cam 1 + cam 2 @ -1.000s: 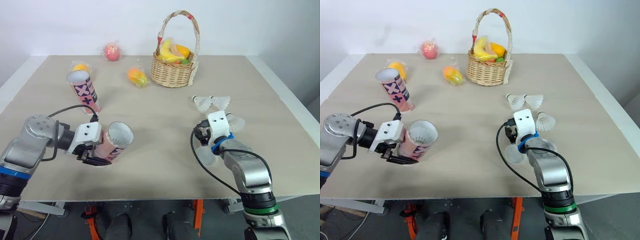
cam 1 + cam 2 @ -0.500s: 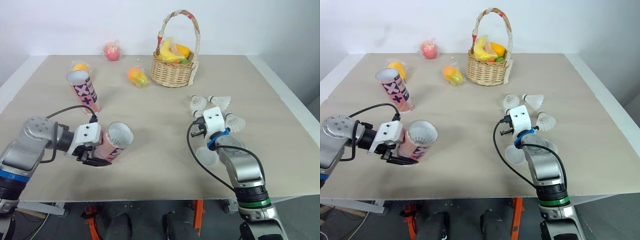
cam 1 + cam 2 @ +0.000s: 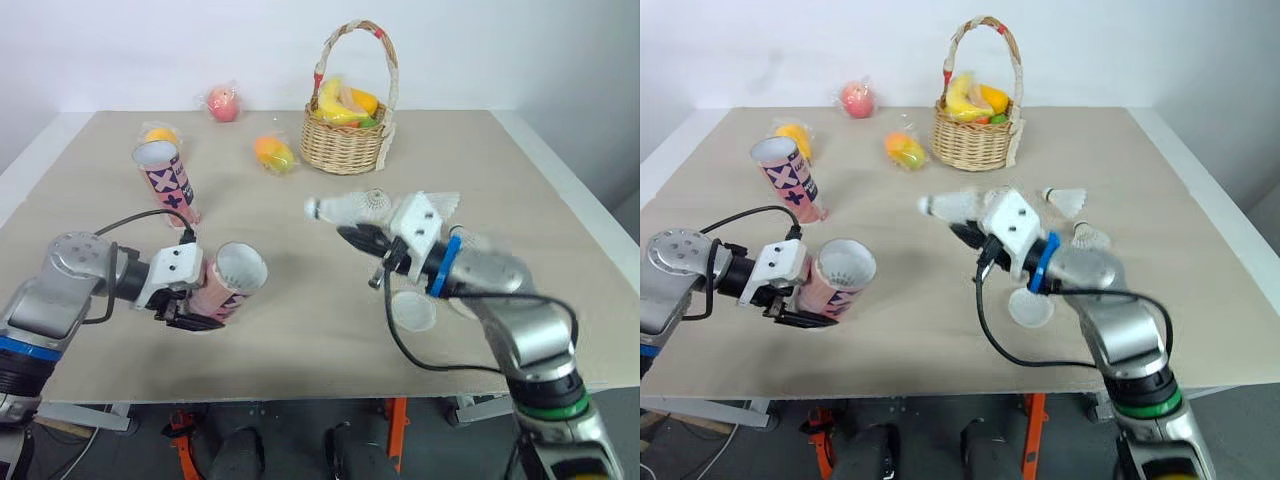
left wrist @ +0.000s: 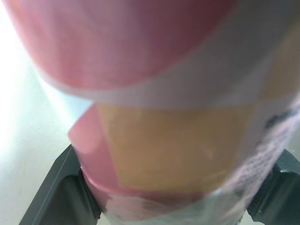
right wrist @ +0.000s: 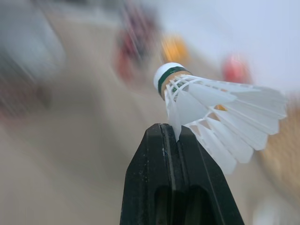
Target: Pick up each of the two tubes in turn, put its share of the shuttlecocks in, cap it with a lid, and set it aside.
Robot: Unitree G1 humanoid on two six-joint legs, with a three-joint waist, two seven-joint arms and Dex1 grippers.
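Head camera: my left claw (image 3: 205, 302) clamps the pink tube (image 3: 232, 280), tilted low over the counter (image 3: 300, 330) with its mouth open toward my right claw (image 3: 352, 236), which carries a shuttlecock (image 3: 340, 209) in mid-air, well apart from that mouth. Left wrist: the tube's round wall fills the gap between my fingers (image 4: 56, 192) and could roll if bumped. Right wrist: my claw pinches only a feather edge, so the shuttlecock may slip free or go in crooked.
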